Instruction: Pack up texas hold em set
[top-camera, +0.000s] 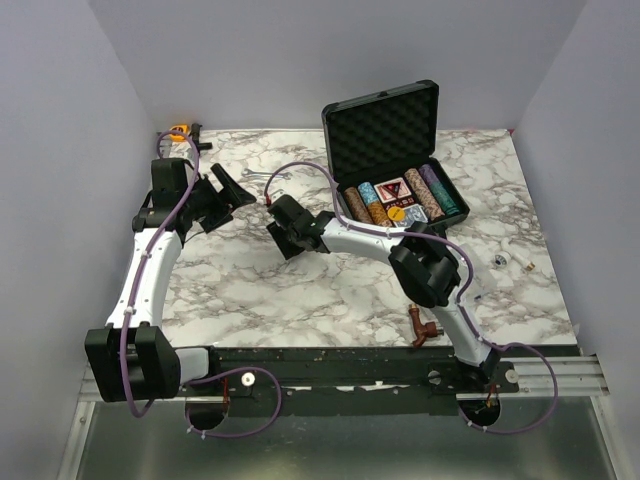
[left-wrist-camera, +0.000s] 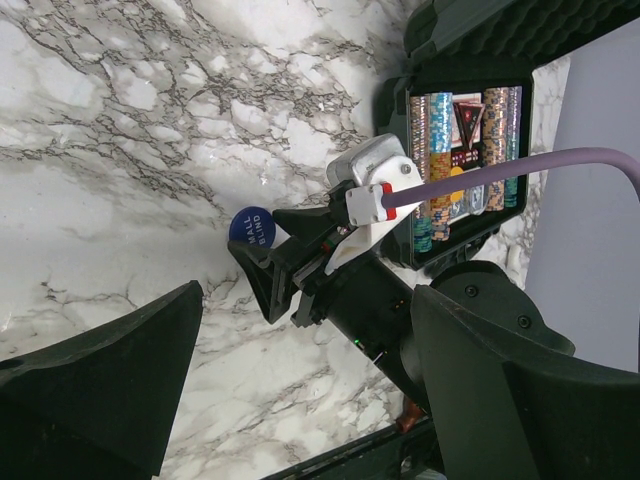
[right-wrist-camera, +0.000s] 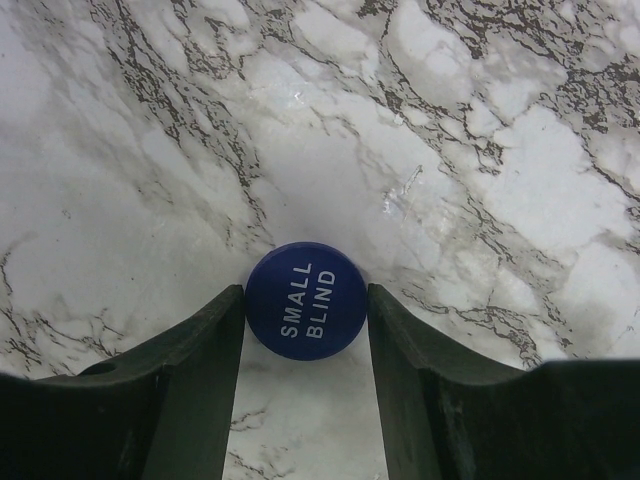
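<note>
The black briefcase (top-camera: 385, 105) stands open at the back right, its foam-lined lid upright, with rows of striped poker chips (top-camera: 400, 200) and a card deck in the tray; it also shows in the left wrist view (left-wrist-camera: 470, 30). A blue round disc (right-wrist-camera: 306, 297) marked SMALL BLIND lies on the marble. My right gripper (right-wrist-camera: 305, 300) has its fingertips touching the disc on both sides; in the top view it (top-camera: 275, 212) is left of the case. The disc shows at its tips in the left wrist view (left-wrist-camera: 251, 226). My left gripper (left-wrist-camera: 305, 300) is open and empty, left of the right one (top-camera: 232, 190).
A brown pipe fitting (top-camera: 420, 328) lies at the table's near edge by the right arm. Small metal bits (top-camera: 510, 265) lie at the right. An orange-and-black object (top-camera: 180, 130) sits in the back left corner. A purple cable (left-wrist-camera: 520, 165) crosses in front of the case.
</note>
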